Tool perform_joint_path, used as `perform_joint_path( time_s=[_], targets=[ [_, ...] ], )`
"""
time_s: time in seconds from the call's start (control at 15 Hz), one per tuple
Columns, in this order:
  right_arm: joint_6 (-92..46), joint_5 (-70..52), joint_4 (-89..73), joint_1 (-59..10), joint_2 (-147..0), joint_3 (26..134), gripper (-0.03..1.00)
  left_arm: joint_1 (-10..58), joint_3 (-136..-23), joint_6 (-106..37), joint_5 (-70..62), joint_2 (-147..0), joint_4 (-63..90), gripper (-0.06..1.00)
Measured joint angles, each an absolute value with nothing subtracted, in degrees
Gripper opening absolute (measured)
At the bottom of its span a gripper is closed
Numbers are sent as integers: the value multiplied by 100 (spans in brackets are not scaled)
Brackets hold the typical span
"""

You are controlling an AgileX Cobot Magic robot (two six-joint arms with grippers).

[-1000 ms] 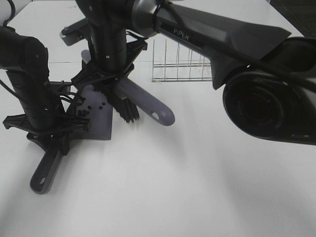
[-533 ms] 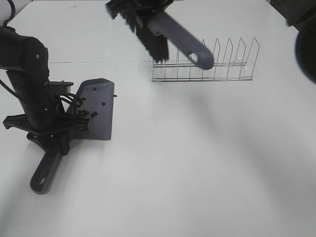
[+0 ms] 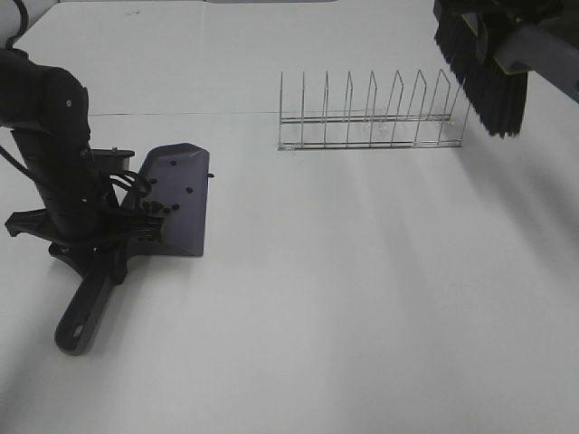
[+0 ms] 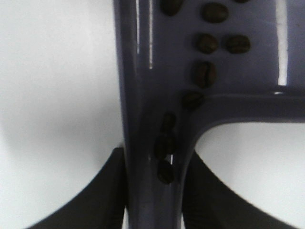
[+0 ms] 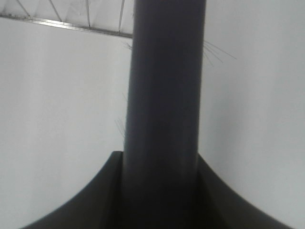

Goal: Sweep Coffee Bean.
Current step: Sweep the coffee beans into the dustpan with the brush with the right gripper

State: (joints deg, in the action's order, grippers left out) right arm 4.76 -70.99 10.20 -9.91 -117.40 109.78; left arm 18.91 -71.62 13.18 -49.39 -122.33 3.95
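Shut narrow with the left gripper (image 4: 152,157) around the handle of the purple-grey dustpan (image 4: 143,71), dark jaws pressed against either side of that handle in the left wrist view. Just past the jaws, coffee bean (image 4: 204,74) upon coffee bean: three or four lodged in the handle's channel, one at the bend, several more spread over the pan's floor. Seen from the high camera lying at the left of the white table (image 3: 362,316), blade toward the middle and handle end toward the near edge, with the dark beans gathered at the back of the pan beside the arm and a few scattered further up the blade. Shut likewise with the right gripper (image 5: 159,157), jaws hugging both sides of the dark handle of the brush (image 5: 164,71). Up at the far right of the high view, black bristles pointing downward, well apart from the dustpan and overlapping the right end of the wire rack (image 3: 371,122) as seen from there. Behind the brush handle in the right wrist view, a stretch of that rack and white table
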Motion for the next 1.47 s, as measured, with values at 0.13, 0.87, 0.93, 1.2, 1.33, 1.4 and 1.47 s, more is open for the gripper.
perform_joint_path(
  time_s=[0.13,0.87,0.93,1.2,1.33,1.4,1.47],
  targets=[
    [367,-6961,602,-1146,-11740,10554,29,1891,-7162,1318,-4939,-12233,395,26],
    [206,-6085,991,-3203,-13218,11465,29,1954,-7179,1954,-5036,-12233,52,26],
    [120,-6199,997,-3277,-13510,11866,29,1954,-7179,1954,-5036,-12233,52,26],
    [-241,-6893,596,-3489,-14719,13413,29,1954,-7179,1925,-5036,-12233,57,26],
    [-355,-6933,395,-3564,-14994,13888,29,1954,-7179,1908,-5036,-12233,57,26],
    [-453,-6956,86,-3713,-15109,14049,29,1954,-7179,1896,-5036,-12233,57,26],
    [-533,-6973,-52,-3799,-15132,14118,29,1954,-7179,1896,-5036,-12233,57,26]
  ],
)
